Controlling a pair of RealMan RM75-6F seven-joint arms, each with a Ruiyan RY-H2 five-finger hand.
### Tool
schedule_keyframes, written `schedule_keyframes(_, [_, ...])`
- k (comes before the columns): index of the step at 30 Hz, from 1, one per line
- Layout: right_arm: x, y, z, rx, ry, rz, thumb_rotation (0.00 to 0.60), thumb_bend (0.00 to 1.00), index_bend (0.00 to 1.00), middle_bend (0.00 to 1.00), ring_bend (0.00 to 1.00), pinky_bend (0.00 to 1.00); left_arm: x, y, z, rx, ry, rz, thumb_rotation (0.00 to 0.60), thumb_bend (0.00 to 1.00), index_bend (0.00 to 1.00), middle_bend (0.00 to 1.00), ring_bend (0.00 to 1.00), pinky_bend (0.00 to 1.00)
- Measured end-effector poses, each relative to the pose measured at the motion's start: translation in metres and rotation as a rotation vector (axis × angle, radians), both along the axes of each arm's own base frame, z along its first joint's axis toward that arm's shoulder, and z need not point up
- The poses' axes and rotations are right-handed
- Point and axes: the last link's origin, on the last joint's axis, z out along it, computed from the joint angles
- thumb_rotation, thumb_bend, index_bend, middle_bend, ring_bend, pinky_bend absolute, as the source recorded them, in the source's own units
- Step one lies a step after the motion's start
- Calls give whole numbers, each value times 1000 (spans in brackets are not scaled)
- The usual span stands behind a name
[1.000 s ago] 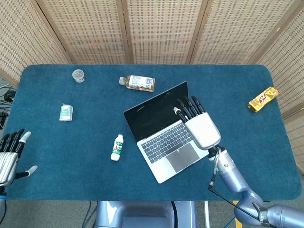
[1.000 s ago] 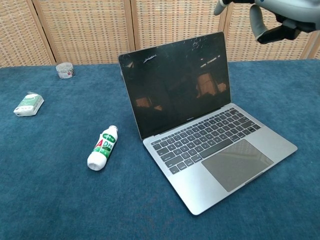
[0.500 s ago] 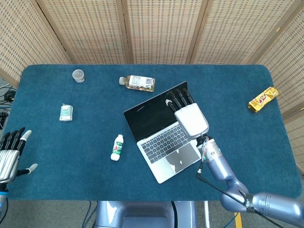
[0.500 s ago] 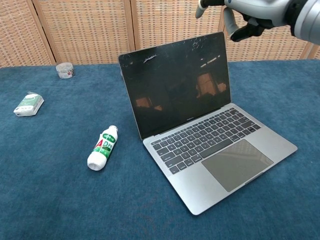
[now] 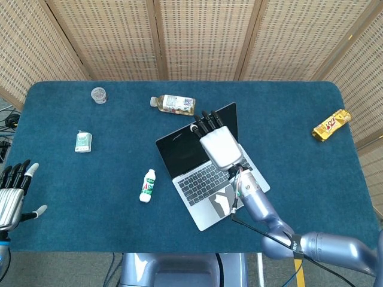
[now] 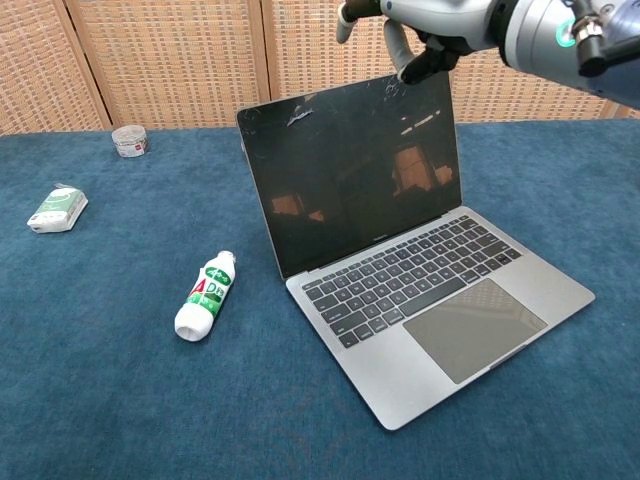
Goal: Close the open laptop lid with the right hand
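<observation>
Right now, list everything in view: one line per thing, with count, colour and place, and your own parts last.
laptop: one, silver with a dark screen, lid open, centre of the table.
white bottle: one, white with a green and red label, lying left of the laptop.
clear bottle: one, clear with a pale label, lying behind the laptop.
small jar: one, clear, far left corner.
small packet: one, white and green, left side.
snack bar: one, gold with red print, far right edge.
table: one, blue cloth top.
screen wall: woven tan panels behind the table.
left hand: open, at the table's left edge.
right hand: above the lid's top edge; contact unclear.
</observation>
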Motion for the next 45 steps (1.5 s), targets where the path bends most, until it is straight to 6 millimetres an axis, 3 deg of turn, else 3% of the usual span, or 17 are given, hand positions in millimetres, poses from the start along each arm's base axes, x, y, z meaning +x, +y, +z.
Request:
schedule_keyframes(10, [21,-7,-27,26,42,2,600,1000,195,82,35,101,-1,1,1,-1,-12,2,600,0,0,0,0,0])
schedule_keyframes(21, [34,-20,-38,11,50,-5,600,1000,195,82,35,101,-4,4,-1,-15,-11,15,600,0,0,0,0,0])
schedule_keyframes(36, [33,-45,-47,-4,96,-45,600,1000,195,88,32,103,-3,5,-5,-29,-4,16,600,0,0,0,0,0])
schedule_keyframes(45, [30,-47,-51,-17,117,-53,600,1000,195,134,34,120,-2,6,-5,-34,-7,15,600,0,0,0,0,0])
